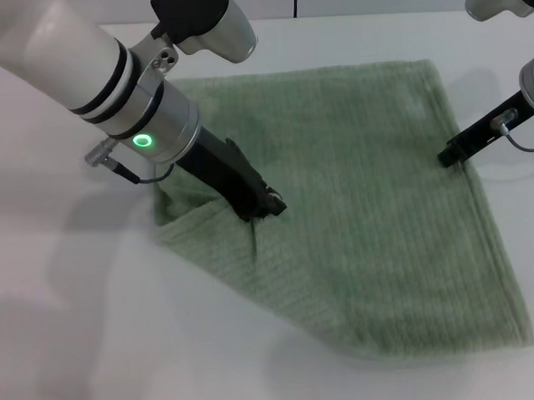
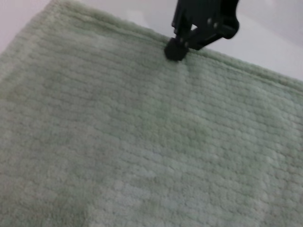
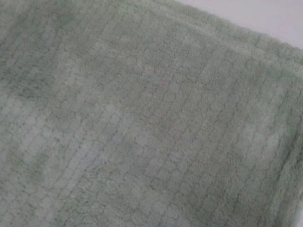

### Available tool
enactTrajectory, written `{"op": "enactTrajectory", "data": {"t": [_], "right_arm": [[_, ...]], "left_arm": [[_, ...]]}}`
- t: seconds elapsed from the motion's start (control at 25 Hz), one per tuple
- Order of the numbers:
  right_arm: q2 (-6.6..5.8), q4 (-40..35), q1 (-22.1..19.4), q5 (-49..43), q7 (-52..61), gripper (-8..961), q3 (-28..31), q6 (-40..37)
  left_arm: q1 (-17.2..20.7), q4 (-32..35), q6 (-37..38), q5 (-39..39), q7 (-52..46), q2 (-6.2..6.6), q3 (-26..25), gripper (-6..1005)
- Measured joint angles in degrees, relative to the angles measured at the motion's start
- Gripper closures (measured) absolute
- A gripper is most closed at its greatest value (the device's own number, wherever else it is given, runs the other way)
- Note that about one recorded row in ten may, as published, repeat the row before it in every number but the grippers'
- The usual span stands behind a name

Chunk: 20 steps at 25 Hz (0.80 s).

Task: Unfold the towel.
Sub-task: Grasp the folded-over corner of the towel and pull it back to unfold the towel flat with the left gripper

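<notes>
The towel point(image 1: 367, 203) lies spread on the white table point(image 1: 76, 339), its left part bunched where the left gripper point(image 1: 266, 205) pinches a fold, the right gripper point(image 1: 449, 156) at its right edge, finger state unclear.

One towel point(image 1: 367, 203) (sage-green), two grippers: left point(image 1: 265, 205), right point(image 1: 450, 155).

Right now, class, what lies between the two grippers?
Only the towel: the head view shows bare green cloth from the left gripper to the right gripper.
</notes>
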Motion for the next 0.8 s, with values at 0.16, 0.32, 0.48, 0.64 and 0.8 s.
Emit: {"op": "enactTrajectory", "data": {"t": [0.16, 0.32, 0.48, 0.64, 0.8], "right_arm": [[0.00, 0.0, 0.0, 0.0, 0.0, 950, 0.0, 0.2], [0.00, 0.0, 0.0, 0.0, 0.0, 950, 0.0, 0.3], [-0.04, 0.0, 0.0, 0.0, 0.0, 950, -0.1, 0.4], [-0.07, 0.0, 0.0, 0.0, 0.0, 950, -0.1, 0.4], [-0.08, 0.0, 0.0, 0.0, 0.0, 950, -0.1, 0.4]], "left_arm": [[1.2, 3.0, 2.3, 0.1, 0.0, 0.00, -0.2, 925], [3.0, 7.4, 6.1, -0.1, 0.2, -0.13, -0.7, 925], [3.3, 8.4, 8.6, -0.3, 0.7, -0.17, -0.9, 926], [3.6, 8.3, 10.2, 0.0, 0.7, -0.18, -1.1, 927], [4.0, 8.7, 11.5, 0.0, 0.7, -0.18, -1.4, 927]]}}
